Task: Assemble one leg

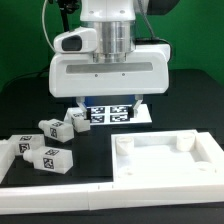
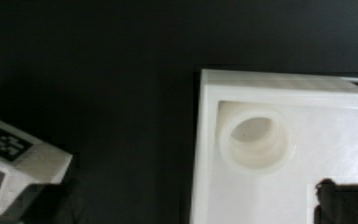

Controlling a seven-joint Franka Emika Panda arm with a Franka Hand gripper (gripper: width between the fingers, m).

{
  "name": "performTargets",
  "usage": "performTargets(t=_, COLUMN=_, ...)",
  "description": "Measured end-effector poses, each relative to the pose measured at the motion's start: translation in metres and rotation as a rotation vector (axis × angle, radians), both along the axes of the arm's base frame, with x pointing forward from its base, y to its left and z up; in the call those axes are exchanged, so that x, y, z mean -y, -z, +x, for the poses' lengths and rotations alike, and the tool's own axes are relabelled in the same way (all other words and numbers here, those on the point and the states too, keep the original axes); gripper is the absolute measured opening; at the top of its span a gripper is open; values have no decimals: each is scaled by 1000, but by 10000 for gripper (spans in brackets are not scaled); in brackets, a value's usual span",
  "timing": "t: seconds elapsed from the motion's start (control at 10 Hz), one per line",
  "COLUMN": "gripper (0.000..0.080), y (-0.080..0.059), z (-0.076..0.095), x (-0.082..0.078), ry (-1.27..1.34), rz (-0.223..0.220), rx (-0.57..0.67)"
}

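Observation:
Several small white legs with black-and-white tags lie on the black table at the exterior view's left: two further back [image 1: 58,128] [image 1: 76,118] and two nearer [image 1: 22,148] [image 1: 55,160]. The large white tabletop [image 1: 165,170] lies at the right with raised rim and corner holes. My gripper [image 1: 110,100] hangs high above the table, between the legs and the tabletop, open and empty. In the wrist view the gripper [image 2: 194,205] spans the tabletop's edge [image 2: 211,110] near a corner hole [image 2: 252,140]. One tagged leg [image 2: 16,165] shows beside one finger.
The marker board [image 1: 112,113] lies on the table behind the gripper. A long white bar [image 1: 55,196] runs along the front edge at the exterior view's left, touching the tabletop's corner.

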State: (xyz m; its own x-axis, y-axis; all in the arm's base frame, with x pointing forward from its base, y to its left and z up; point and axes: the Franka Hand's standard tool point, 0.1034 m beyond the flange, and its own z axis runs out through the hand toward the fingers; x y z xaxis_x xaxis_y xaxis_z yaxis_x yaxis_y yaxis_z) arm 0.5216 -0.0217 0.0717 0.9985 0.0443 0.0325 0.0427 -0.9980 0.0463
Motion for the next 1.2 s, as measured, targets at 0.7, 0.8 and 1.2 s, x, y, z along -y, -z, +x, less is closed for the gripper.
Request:
performTargets(t=0.7, gripper=649, y=-9, z=-78, x=43, ry=-33, rz=8, rx=-325)
performTargets(t=0.8, gripper=649, y=-6, z=-80, x=41, ry=-35, rz=9, rx=-375)
performTargets(t=1.2, gripper=649, y=14, z=-102, x=48, ry=-148, rz=-7, rx=-653)
